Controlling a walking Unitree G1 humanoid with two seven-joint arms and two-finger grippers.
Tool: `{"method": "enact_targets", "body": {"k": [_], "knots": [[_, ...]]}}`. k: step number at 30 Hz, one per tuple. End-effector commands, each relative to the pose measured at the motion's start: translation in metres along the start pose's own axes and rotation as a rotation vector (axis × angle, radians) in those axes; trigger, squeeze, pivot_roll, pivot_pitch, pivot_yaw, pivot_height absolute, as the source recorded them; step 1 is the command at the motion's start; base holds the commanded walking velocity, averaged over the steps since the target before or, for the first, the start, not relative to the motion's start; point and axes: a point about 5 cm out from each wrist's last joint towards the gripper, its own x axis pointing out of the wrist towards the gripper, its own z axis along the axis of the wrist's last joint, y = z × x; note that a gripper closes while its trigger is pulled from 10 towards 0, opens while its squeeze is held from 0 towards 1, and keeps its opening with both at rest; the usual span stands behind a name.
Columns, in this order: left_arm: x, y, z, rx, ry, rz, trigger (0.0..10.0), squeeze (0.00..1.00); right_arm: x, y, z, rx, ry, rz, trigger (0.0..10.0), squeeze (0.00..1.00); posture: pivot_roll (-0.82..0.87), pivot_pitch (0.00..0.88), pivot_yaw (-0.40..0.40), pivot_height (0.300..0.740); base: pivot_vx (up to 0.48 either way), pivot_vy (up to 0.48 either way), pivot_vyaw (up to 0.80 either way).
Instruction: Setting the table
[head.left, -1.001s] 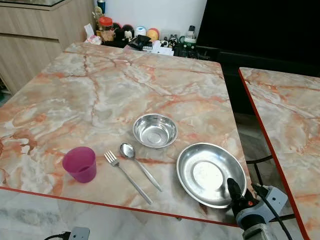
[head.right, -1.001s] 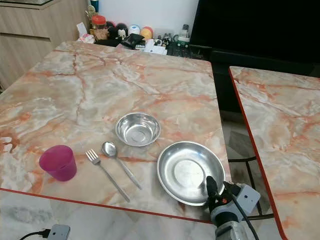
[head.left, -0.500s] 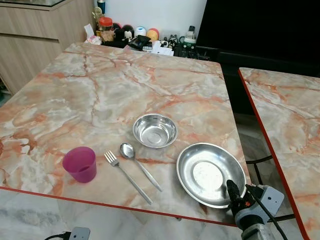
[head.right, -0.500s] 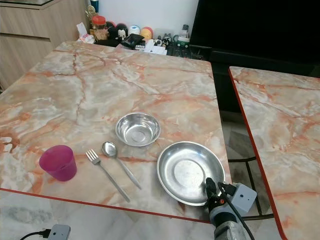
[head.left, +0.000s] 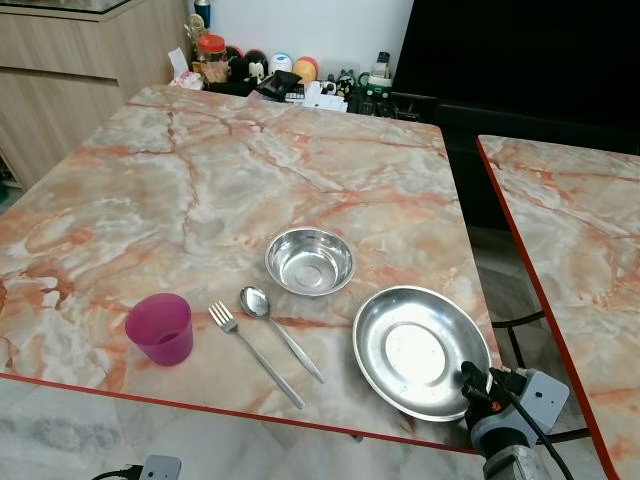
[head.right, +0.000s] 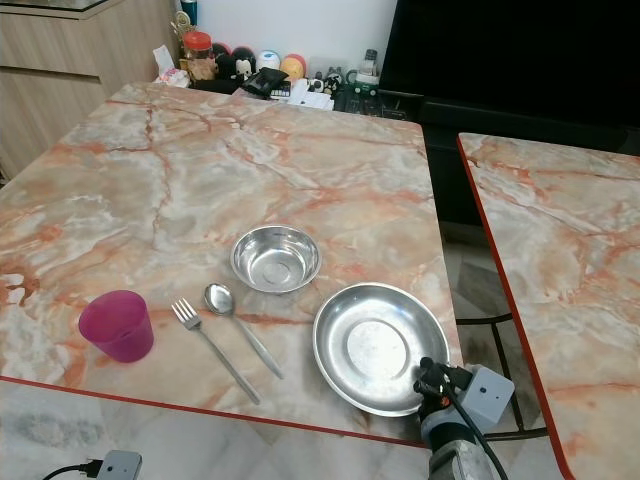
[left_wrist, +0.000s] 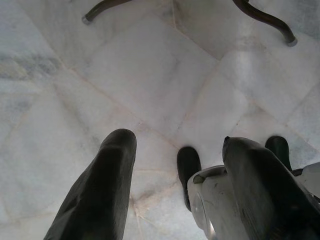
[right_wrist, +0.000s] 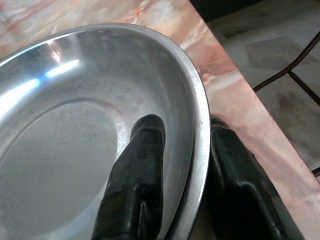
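Plate (head.left: 421, 350) near table's (head.left: 200, 180) front right corner, rim toward right gripper (right_wrist: 177, 175) | jaws straddling near rim, one finger (right_wrist: 137, 170) inside, one beneath, grasping plate | bowl (head.left: 310, 260), spoon (head.left: 280, 330), fork (head.left: 255, 353), cup (head.left: 160, 328) leftward along front edge | left gripper (left_wrist: 175, 190) idle, jaws parted over floor

Taking the steel plate (head.left: 420, 350) as landmark: the tabletop (head.left: 200, 180) beyond it lies bare up to the clutter (head.left: 280, 78) at the far edge. Just left and beyond sits a small bowl (head.left: 310, 260); further left lie spoon (head.left: 278, 328), fork (head.left: 254, 352) and pink cup (head.left: 160, 328). The right claw (right_wrist: 192, 145) straddles its near rim.
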Motion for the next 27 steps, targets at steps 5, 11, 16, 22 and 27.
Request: {"method": "enact_targets", "body": {"k": [5,11,16,22,27], "knots": [[-0.001,-0.005,-0.007,0.01,0.031,-0.019,10.0,0.0,-0.001,-0.017,0.008,0.002,-0.097,-0.127,0.0,0.0,0.09,0.138,-0.081,0.74,0.0,0.0,0.0],[0.0,-0.007,-0.006,0.025,0.028,-0.023,10.0,0.0,-0.004,-0.018,0.029,0.027,-0.254,-0.151,0.0,0.0,0.09,0.134,-0.082,0.74,0.0,0.0,0.0],[0.0,-0.006,-0.004,0.036,0.021,-0.01,10.0,0.0,0.003,-0.009,0.055,-0.019,-0.392,-0.136,0.0,0.0,0.07,0.136,-0.07,0.74,0.0,0.0,0.0],[-0.001,0.0,-0.005,0.032,0.018,0.019,10.0,0.0,0.011,0.005,0.079,-0.026,-0.493,-0.104,10.0,0.0,0.07,0.133,-0.07,0.74,0.0,0.0,0.0],[-0.003,0.001,-0.009,0.033,0.025,0.027,10.0,0.0,0.013,0.008,0.092,-0.011,-0.544,-0.099,10.0,0.0,0.07,0.13,-0.069,0.74,0.0,0.0,0.0]]}}
